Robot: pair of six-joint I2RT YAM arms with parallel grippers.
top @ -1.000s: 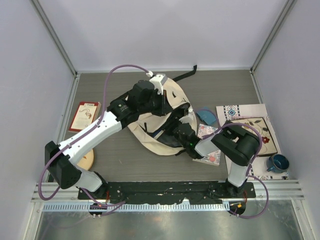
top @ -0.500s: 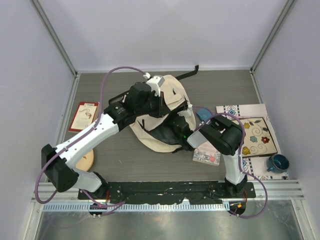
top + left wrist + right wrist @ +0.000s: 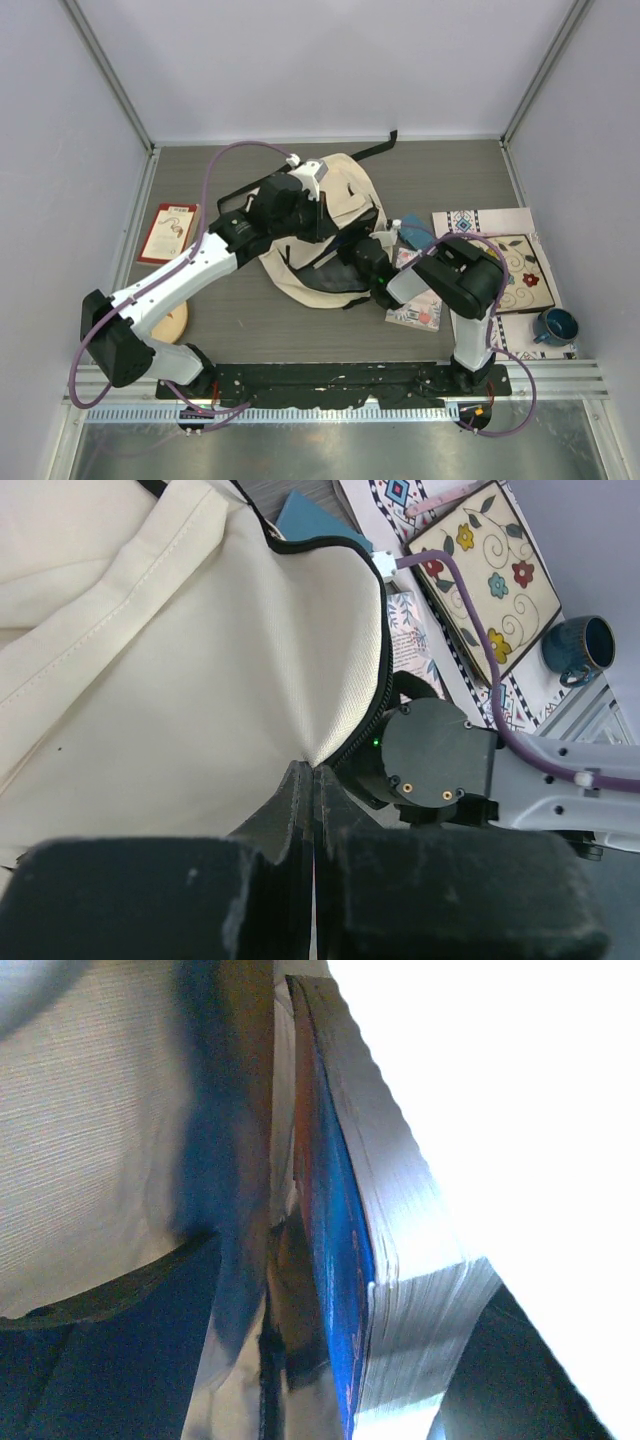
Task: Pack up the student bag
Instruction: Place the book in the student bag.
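Student bag (image 3: 345, 185) holds a book (image 3: 410, 1260); left pincer (image 3: 312, 780) clamps its rim, right pincer (image 3: 358, 252) open.

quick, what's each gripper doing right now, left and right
left gripper: closed, pinching the student bag at its zipper edge
right gripper: inside the bag beside a book; open
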